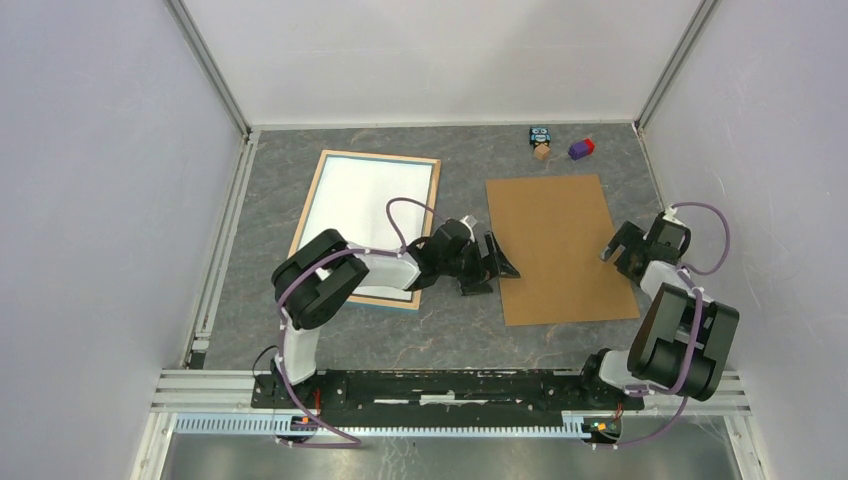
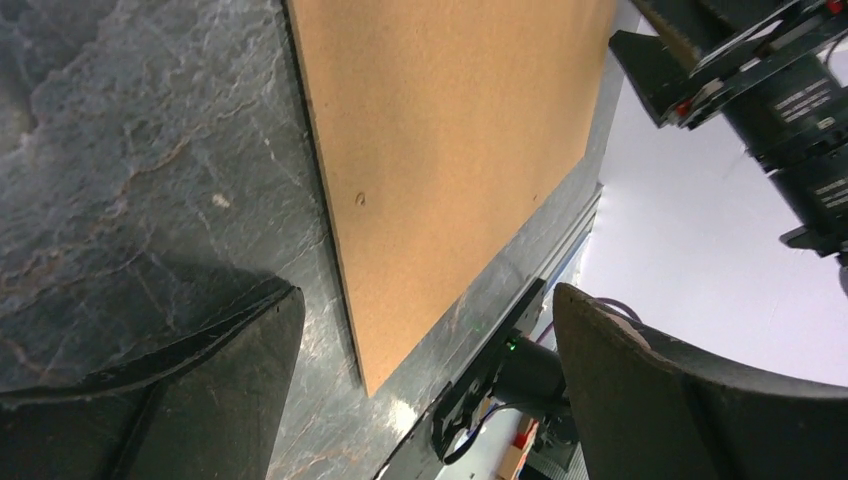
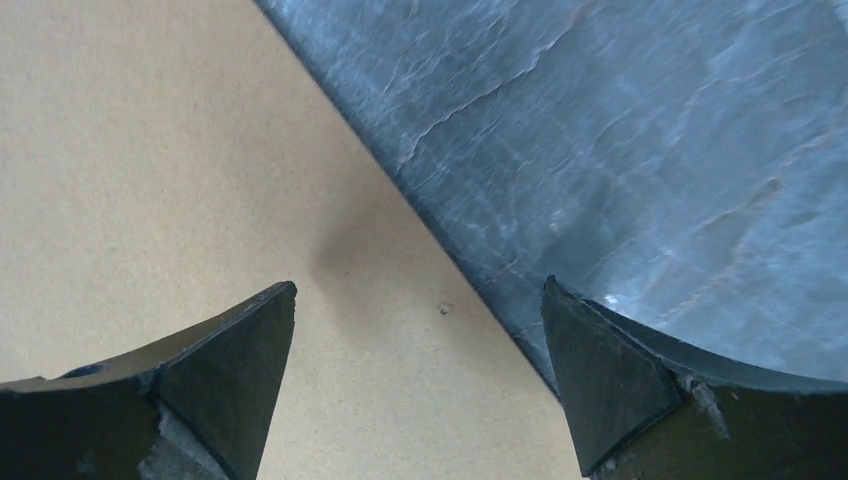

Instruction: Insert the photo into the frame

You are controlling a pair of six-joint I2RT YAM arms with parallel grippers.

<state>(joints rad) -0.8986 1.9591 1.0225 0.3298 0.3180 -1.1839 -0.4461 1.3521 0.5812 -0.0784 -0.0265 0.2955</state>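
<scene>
The left gripper (image 1: 492, 270) is spread wide and holds nothing, just beside the left edge of the brown board (image 1: 555, 245) at middle right of the top view. The right gripper (image 1: 618, 258), equally wide and empty, straddles the board's right edge, a flanking stance apparently meant to lift it. At upper left the frame (image 1: 310, 200) lies flat on the table (image 1: 460, 330), wood side up for loading; the white sheet (image 1: 370, 215) inside may be the photo face down, though no pattern shows.
</scene>
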